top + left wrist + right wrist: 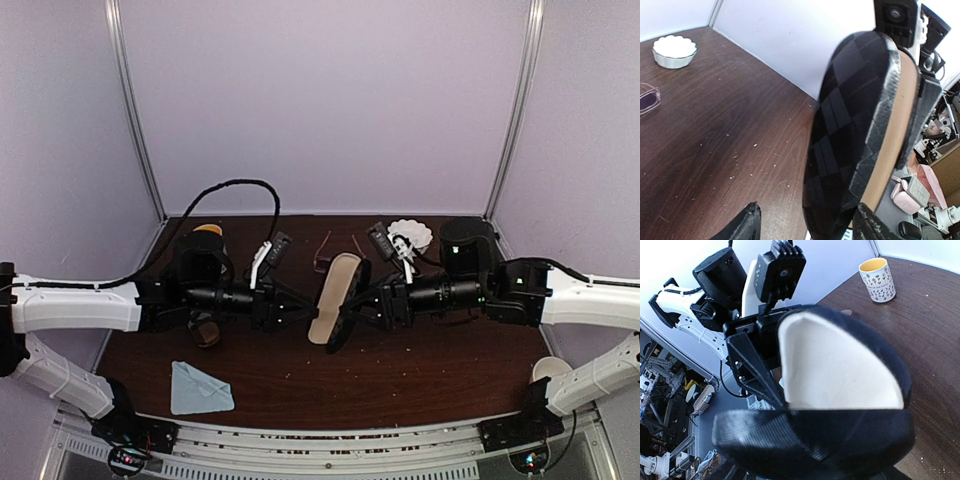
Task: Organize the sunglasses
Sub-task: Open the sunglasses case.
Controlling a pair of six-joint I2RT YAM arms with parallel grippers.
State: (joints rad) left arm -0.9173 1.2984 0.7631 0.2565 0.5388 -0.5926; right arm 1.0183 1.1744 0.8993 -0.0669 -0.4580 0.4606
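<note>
An open black case [335,293] with a checked outer shell [850,130] and cream lining [835,365] hangs above the table's middle, between both arms. My right gripper [362,303] is shut on its lower half from the right, its fingers hidden behind the case in the right wrist view. From the left, my left gripper [303,306] straddles the other shell; it is open [807,227], with a gap beside its left finger [742,225]. The pink-framed sunglasses [327,247] lie on the table behind the case, their edge [647,97] in the left wrist view. The dark pair is not visible.
A yellow-lined mug [207,232] [877,279] stands back left. A white scalloped dish [411,235] [674,51] sits back right. A folded blue cloth [200,389] lies front left. A brownish oblong thing [205,329] lies under the left arm. A white cup [550,369] stands front right.
</note>
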